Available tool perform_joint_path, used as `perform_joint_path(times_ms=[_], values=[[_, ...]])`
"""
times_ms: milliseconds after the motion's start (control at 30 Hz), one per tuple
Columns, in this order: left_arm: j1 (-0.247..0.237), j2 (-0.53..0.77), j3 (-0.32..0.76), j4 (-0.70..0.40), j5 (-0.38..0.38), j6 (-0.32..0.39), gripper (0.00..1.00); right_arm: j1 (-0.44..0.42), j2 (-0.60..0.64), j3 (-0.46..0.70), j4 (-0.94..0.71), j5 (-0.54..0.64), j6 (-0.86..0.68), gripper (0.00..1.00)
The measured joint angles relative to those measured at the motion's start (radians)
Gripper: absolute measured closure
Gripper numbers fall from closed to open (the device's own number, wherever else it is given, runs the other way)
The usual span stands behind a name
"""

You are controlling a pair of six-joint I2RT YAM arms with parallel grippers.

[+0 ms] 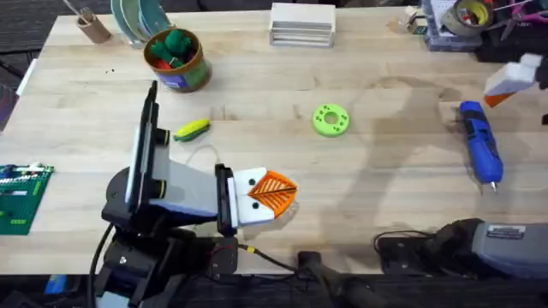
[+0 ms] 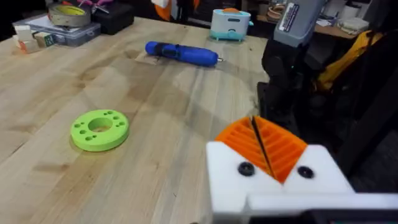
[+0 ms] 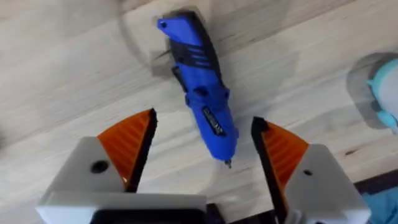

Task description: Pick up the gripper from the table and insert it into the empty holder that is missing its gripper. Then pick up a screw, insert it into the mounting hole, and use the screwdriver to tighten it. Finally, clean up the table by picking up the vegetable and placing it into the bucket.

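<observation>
My left gripper [image 1: 276,192] rests low over the table's near edge, shut. Its two white holders [image 2: 273,180] each carry an orange ribbed gripper wedge [image 2: 280,146], pressed face to face, with a dark screw head [image 2: 246,168] in each holder. A loose screw is out of view. The blue screwdriver [image 1: 479,141] lies flat at the right. My right gripper [image 3: 205,119] hangs open above it, with the screwdriver [image 3: 202,106] on the wood between the two orange pads. The yellow-and-green vegetable [image 1: 192,130] lies left of centre. Behind it stands the golden-brown bucket [image 1: 190,75].
A green ring-shaped disc [image 1: 330,120] lies mid-table. Green and red toys sit in the bucket. A brown cup with sticks [image 1: 92,26] and a white box [image 1: 301,24] stand at the back. Tape rolls clutter the back right corner, and a green circuit board [image 1: 21,198] lies at the left edge.
</observation>
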Motion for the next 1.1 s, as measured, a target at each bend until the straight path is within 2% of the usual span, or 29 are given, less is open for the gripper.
perform_joint_path(times_ms=[133, 300, 733, 1100], values=[[0.000, 0.000, 0.000, 0.000, 0.000, 0.000, 0.992, -0.010, 0.075, -0.006, 0.026, -0.005, -0.032, 0.007], [0.000, 0.000, 0.000, 0.000, 0.000, 0.000, 0.992, -0.010, 0.133, -0.006, 0.047, -0.077, -0.161, 0.007], [0.000, 0.000, 0.000, 0.000, 0.000, -0.031, 0.992, -0.010, 0.279, -0.006, 0.098, -0.048, -0.425, 0.007], [0.000, 0.000, 0.000, 0.000, 0.000, -0.035, 0.992, -0.010, 0.362, -0.006, 0.146, -0.034, -0.498, 0.007]])
